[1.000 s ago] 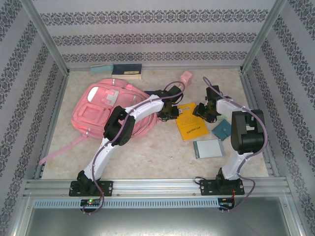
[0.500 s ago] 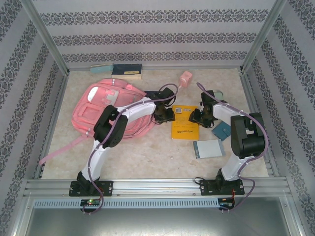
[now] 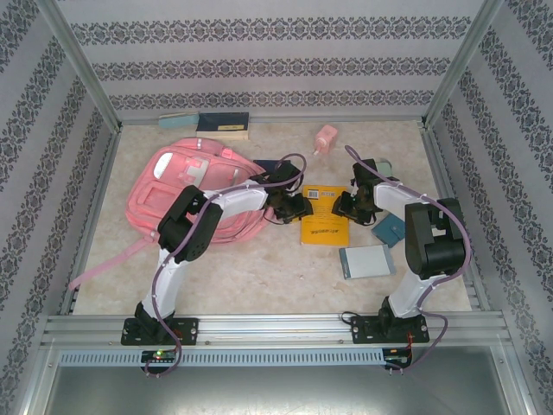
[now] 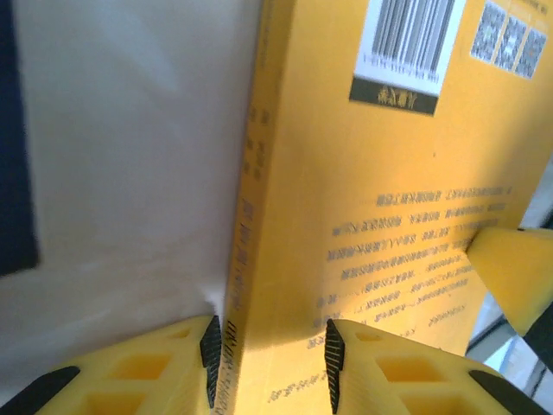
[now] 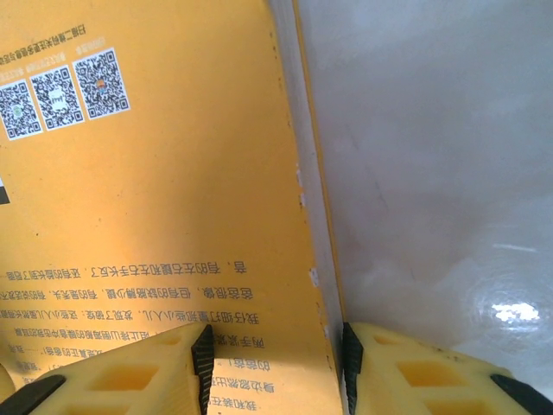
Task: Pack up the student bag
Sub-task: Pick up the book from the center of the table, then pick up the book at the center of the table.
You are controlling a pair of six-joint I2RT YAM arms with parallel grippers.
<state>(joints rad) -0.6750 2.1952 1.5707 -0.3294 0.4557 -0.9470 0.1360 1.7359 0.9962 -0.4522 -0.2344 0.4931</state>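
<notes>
— Where was the large soft pink fabric backpack (image 3: 168,186)?
— Flat on the table (image 3: 259,268), far left, near the thin yellow paperback book (image 3: 324,223). My left gripper (image 4: 272,353) stood part-open astride its spine, my right gripper (image 5: 275,353) likewise over the opposite edge; I couldn't tell whether either had bitten.
— Advice?
— I judged both should close together, lift level, then carry it spine-first toward the backpack.

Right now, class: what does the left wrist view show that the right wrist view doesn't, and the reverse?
Left wrist view: a barcode and the spine of the yellow book, the left claw astride it. Right wrist view: the book's white page edge, the right claw astride it. Both: the book's cover with printed lines and square codes, plus pale table.
</notes>
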